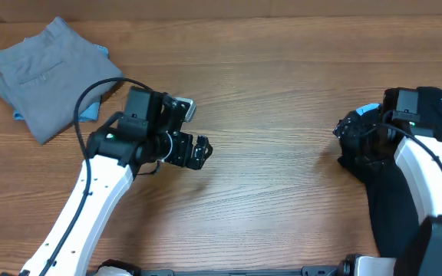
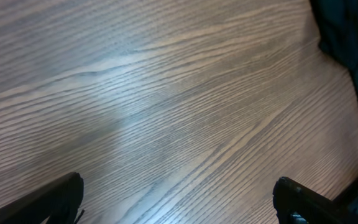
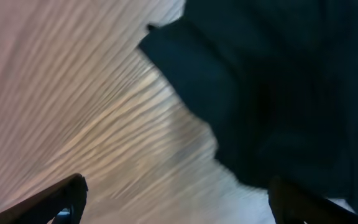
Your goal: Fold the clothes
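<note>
black t-shirt (image 1: 382,218) — bunched, long axis near-to-far, right side of table (image 1: 282,115)

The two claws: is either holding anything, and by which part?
Nothing is held. The left gripper hangs open over the table; the right gripper hangs open at the edge of the black T-shirt, not gripping it.

This looks like a robot lab or test station. A wood-grain table (image 1: 282,69) fills every view. A white-and-black left arm (image 1: 90,199) and right arm (image 1: 428,184) reach in from its near edge, and a loose cable (image 1: 90,96) loops over the left one. Trousers (image 1: 41,73) lie at the far-left corner and a shirt (image 1: 386,222) at the right edge.
</note>
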`<state>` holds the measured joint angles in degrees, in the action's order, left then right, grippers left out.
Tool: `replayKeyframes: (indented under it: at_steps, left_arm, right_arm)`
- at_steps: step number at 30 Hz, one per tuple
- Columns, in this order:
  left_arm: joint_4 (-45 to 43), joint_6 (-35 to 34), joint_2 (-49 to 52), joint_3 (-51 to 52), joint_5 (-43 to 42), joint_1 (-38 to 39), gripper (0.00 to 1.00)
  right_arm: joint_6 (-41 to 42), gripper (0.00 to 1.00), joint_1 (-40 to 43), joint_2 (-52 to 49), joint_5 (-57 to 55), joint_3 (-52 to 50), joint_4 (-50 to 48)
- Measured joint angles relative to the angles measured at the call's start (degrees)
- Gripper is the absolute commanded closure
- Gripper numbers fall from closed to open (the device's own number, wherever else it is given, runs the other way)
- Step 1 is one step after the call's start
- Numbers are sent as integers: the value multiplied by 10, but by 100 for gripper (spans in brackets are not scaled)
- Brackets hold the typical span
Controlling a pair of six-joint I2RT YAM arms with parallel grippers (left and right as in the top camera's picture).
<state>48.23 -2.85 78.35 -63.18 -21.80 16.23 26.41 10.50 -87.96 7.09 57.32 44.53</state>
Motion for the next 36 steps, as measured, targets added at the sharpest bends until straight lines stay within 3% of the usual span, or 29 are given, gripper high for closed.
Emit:
replayKeyframes:
  at_steps: [9, 15, 17, 21, 28, 33, 36]
  left_arm:
    - [-16, 0, 9, 0, 6, 3, 0]
    - [-17, 0, 9, 0, 10, 3, 0]
    - [-18, 0, 9, 0, 11, 3, 0]
    - [-18, 0, 9, 0, 16, 3, 0]
    - [-13, 0, 9, -1, 35, 3, 0]
    - [-16, 0, 9, -1, 37, 3, 0]
    - [-18, 0, 9, -1, 41, 3, 0]
  right_arm:
    - [-13, 18, 0, -76, -56, 0, -118]
    - [-29, 26, -1, -124, -51, 0, -147]
    - [-39, 22, -2, -133, -49, 0, -149]
    - [-59, 20, -1, -134, -39, 2, -145]
    - [-89, 11, 0, -91, -10, 74, -49]
    - [-90, 12, 1, -37, -4, 134, -28]
    - [-80, 20, 2, -35, -2, 139, -15]
